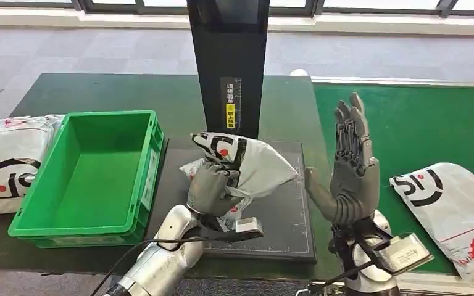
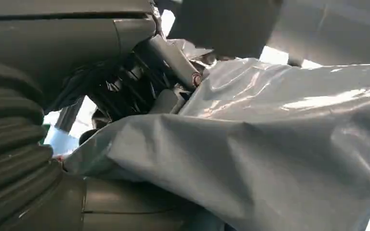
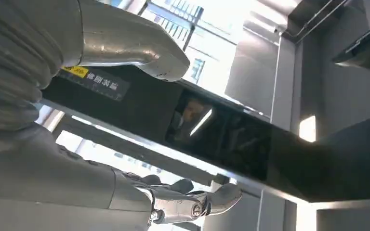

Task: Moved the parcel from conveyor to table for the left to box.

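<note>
The parcel is a white plastic mailing bag with black and red print. It is held up crumpled above the dark mat in the middle of the tabletop, just in front of the black post. The left hand holds it at its lower left side, with the fingers closed into the loose film. The right hand stands upright just beside the parcel, apart from it, with the fingers spread wide and nothing in them.

The bag looks light and soft, and its film is smooth and shiny, so I judge it can slip or fold under a weak grip. A bunched fold near the thick middle seems the safest place to hold. The green box waits open near the left edge. Another parcel lies on the green conveyor.
</note>
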You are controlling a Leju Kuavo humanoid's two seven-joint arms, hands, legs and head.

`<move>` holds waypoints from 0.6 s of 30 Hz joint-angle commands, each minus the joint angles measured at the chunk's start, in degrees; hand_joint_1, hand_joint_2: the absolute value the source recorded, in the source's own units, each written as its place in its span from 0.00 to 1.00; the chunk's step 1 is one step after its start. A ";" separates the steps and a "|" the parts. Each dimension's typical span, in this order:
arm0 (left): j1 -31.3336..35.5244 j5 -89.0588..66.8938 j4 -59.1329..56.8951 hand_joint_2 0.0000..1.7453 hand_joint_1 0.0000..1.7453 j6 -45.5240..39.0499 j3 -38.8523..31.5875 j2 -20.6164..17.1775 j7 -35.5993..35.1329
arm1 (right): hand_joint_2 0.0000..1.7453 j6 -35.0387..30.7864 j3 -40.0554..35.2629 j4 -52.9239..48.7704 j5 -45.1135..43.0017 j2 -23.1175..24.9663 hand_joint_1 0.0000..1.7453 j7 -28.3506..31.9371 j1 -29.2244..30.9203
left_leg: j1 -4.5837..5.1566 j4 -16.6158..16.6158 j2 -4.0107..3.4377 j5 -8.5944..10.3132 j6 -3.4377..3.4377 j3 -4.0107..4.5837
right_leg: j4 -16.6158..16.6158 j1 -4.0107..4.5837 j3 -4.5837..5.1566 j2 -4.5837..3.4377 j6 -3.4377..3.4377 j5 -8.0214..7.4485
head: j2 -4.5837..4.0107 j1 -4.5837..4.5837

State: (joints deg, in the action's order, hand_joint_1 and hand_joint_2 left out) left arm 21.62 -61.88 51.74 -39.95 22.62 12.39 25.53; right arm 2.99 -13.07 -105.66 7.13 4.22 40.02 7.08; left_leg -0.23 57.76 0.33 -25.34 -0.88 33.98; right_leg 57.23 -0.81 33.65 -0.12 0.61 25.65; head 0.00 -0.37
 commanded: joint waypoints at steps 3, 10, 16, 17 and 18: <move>-6.35 2.48 14.74 1.00 1.00 -0.05 -16.90 1.83 7.44 | 1.00 0.15 -1.90 0.00 -0.96 -2.29 0.00 -0.02 0.31 | -0.04 -0.09 -0.19 -0.02 0.00 -0.10 | -0.12 0.06 -0.06 -0.14 -0.05 -0.03 | 0.00 0.00; -8.78 2.32 18.14 1.00 1.00 -0.05 -20.35 3.49 9.68 | 1.00 0.94 -1.84 0.62 -1.22 -1.82 0.00 -0.02 1.11 | -0.03 -0.07 -0.15 -0.02 0.02 -0.07 | -0.12 0.04 -0.05 -0.11 -0.02 -0.01 | 0.00 0.00; -9.46 1.48 20.00 1.00 1.00 -0.05 -22.60 3.72 9.75 | 1.00 1.19 -1.90 0.95 -1.19 -1.50 0.00 -0.02 1.42 | 0.00 -0.13 -0.13 -0.01 0.01 -0.11 | -0.12 0.01 -0.09 -0.08 -0.05 0.00 | 0.00 0.00; -10.26 -1.49 25.09 1.00 1.00 -0.05 -28.35 5.91 11.32 | 1.00 1.67 -1.88 1.26 -1.36 -1.30 0.00 -0.02 1.71 | -0.04 -0.05 -0.09 -0.03 0.00 -0.05 | -0.07 0.04 -0.05 -0.07 -0.03 0.01 | 0.00 0.00; -9.46 -2.16 28.44 1.00 1.00 -0.05 -35.87 7.61 14.47 | 1.00 2.23 -1.87 1.98 -1.43 -0.91 0.00 -0.02 2.46 | -0.04 -0.10 -0.17 -0.02 0.00 -0.09 | -0.12 0.05 -0.06 -0.13 -0.06 -0.02 | 0.00 0.02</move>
State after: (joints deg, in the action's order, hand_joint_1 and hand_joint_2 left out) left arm 12.69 -59.52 70.53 -39.95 5.44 15.17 35.58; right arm 4.00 -13.09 -106.14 6.10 3.93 40.02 6.78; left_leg -0.23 57.76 0.37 -25.36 -0.87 34.03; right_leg 57.22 -0.81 33.66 -0.09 0.62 25.68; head 0.00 -0.35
